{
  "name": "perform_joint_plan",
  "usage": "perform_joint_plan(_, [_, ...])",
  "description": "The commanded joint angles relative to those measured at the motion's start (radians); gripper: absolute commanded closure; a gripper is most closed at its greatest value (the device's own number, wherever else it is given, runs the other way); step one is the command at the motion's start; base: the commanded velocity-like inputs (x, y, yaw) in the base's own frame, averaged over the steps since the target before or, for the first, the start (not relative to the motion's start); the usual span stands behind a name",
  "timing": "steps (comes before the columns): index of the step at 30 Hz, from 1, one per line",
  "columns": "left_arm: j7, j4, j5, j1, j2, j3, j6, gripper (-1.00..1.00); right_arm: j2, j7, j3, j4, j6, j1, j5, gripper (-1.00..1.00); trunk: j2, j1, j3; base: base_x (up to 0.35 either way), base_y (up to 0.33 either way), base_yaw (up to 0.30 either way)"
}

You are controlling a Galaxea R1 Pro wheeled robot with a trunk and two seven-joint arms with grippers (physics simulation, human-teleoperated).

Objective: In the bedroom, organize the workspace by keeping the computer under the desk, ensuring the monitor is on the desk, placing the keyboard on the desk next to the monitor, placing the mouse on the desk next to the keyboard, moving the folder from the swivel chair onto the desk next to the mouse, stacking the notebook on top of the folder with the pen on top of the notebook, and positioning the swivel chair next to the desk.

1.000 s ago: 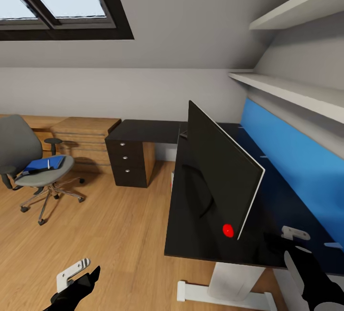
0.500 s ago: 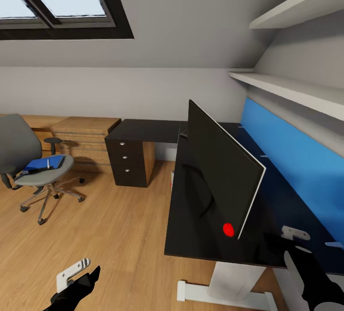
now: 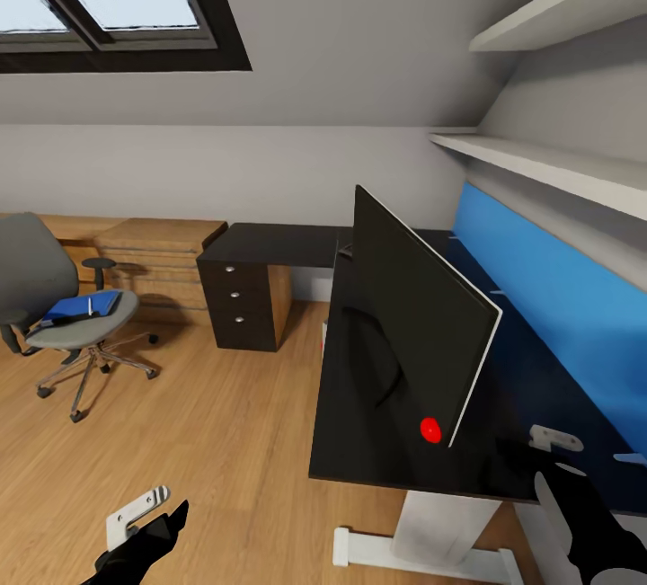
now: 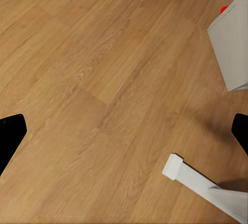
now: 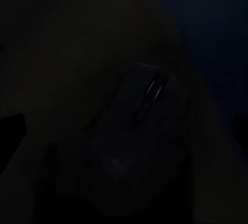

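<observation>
The left gripper (image 3: 148, 527) hangs low over the wood floor (image 3: 207, 441), out from the desk (image 3: 359, 441); in the left wrist view its dark fingertips (image 4: 10, 133) stand wide apart with nothing between them. The right gripper (image 3: 575, 500) hovers over the desk's near end by the blue back panel (image 3: 548, 315); whether its jaws are open cannot be told. Its wrist view is very dark, with a dim mouse-like shape (image 5: 144, 100) on the desktop. The monitor (image 3: 418, 333) stands tilted on the desk, red dot low. No writing is legible. Well away from the desk, the swivel chair (image 3: 63, 306) holds blue flat items (image 3: 81, 306) with the pen (image 3: 91, 305) on top.
</observation>
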Motion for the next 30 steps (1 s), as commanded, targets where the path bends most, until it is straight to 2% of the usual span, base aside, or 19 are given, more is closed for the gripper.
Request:
perform_joint_plan(1, [0.007, -0.002, 0.01, 0.0, 0.0, 0.0, 0.004, -1.0, 0.0, -0.006, 0.001, -0.002, 0.005, 0.0, -0.01, -1.0, -0.008, 0.004, -0.004, 0.0, 0.0, 0.0])
perform_joint_plan(7, [0.006, -0.002, 0.011, 0.0, 0.0, -0.001, 0.004, -1.0, -0.001, -0.006, 0.0, -0.002, 0.005, 0.0, -0.01, -1.0, -0.015, 0.008, -0.007, 0.0, 0.0, 0.0])
perform_joint_plan(27, [0.006, -0.002, 0.011, 0.0, 0.0, -0.001, 0.004, -1.0, -0.001, -0.006, 0.001, -0.002, 0.005, 0.0, -0.01, -1.0, -0.155, 0.085, -0.07, 0.0, 0.0, 0.0])
perform_joint_plan(30, [0.006, -0.002, 0.012, 0.0, 0.0, -0.001, 0.004, -1.0, -0.001, -0.006, 0.001, -0.002, 0.005, 0.0, -0.01, -1.0, -0.155, 0.085, -0.07, 0.0, 0.0, 0.0])
